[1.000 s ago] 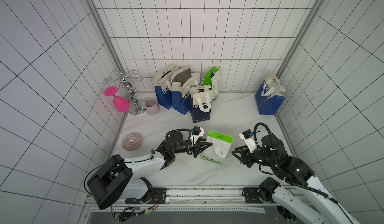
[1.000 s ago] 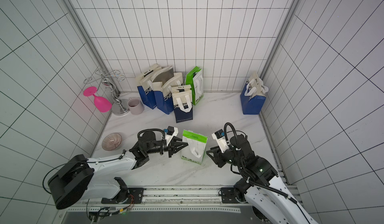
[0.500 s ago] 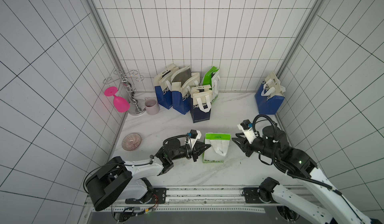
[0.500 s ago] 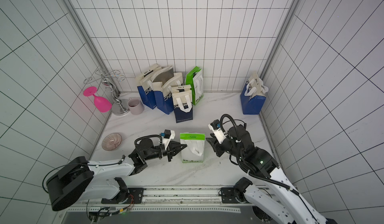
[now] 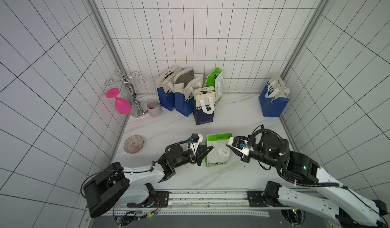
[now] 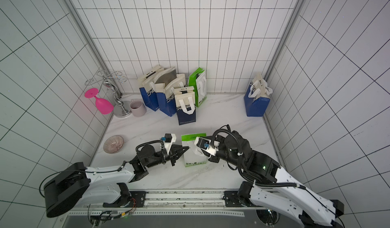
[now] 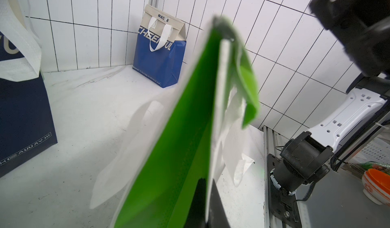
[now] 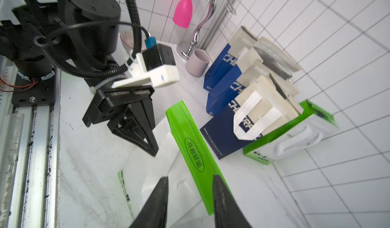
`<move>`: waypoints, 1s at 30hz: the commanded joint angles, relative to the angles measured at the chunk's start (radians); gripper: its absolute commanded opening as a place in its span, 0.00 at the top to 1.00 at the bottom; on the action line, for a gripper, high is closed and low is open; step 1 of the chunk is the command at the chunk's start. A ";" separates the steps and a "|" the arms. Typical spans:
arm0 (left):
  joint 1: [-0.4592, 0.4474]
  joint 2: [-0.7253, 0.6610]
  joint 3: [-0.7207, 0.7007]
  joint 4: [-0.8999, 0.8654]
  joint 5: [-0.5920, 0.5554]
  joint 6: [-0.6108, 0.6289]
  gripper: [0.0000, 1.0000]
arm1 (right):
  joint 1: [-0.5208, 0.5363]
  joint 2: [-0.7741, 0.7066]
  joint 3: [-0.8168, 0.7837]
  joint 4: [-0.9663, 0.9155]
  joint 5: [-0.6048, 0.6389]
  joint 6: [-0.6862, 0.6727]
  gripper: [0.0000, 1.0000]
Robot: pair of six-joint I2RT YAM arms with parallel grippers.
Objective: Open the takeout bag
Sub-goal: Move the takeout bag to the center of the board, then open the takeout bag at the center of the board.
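ok so in both top views the takeout bag (image 5: 215, 159) (image 6: 191, 160), the little white one with the green top, is standing upright on the marble table (image 5: 160, 129) near the front edge, right between the two arms. The left gripper (image 5: 207, 151) is at the side facing its own arm, pinched tight on the bag's edge. The right gripper (image 5: 230, 148) sits up by the top corner on the opposite side, and from up here I can't tell how its jaws stand. Back against the wall there's a bunch of blue bags (image 5: 185, 102), a lone blue bag (image 5: 273, 102) in the far corner, plus a pink glass (image 5: 122, 105), a mug (image 5: 154, 108) and a small bowl (image 5: 133, 144), all well apart from the action. Left wrist view: the bag fills the middle as a blurry green panel (image 7: 185, 142), and the two black fingers (image 7: 200, 195) are closed right onto its white edge. The right wrist view is the useful one. The right gripper (image 8: 191, 178) has its jaws apart, straddling the green flap (image 8: 190, 151), with daylight between one finger and the flap, so it isn't clamping anything. Same view shows the left gripper (image 8: 153, 151) closed to a point against the bag's white side.
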 commanded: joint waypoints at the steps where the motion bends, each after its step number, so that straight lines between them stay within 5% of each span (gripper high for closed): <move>1: -0.006 -0.004 0.025 0.042 -0.025 -0.009 1.00 | 0.064 0.024 0.005 0.100 0.065 -0.129 0.63; 11: -0.013 0.007 0.027 0.048 -0.020 -0.011 1.00 | 0.201 0.193 -0.054 0.248 0.323 -0.275 0.63; 30: -0.013 -0.012 0.030 0.025 -0.022 0.006 1.00 | 0.229 0.296 -0.101 0.298 0.433 -0.300 0.57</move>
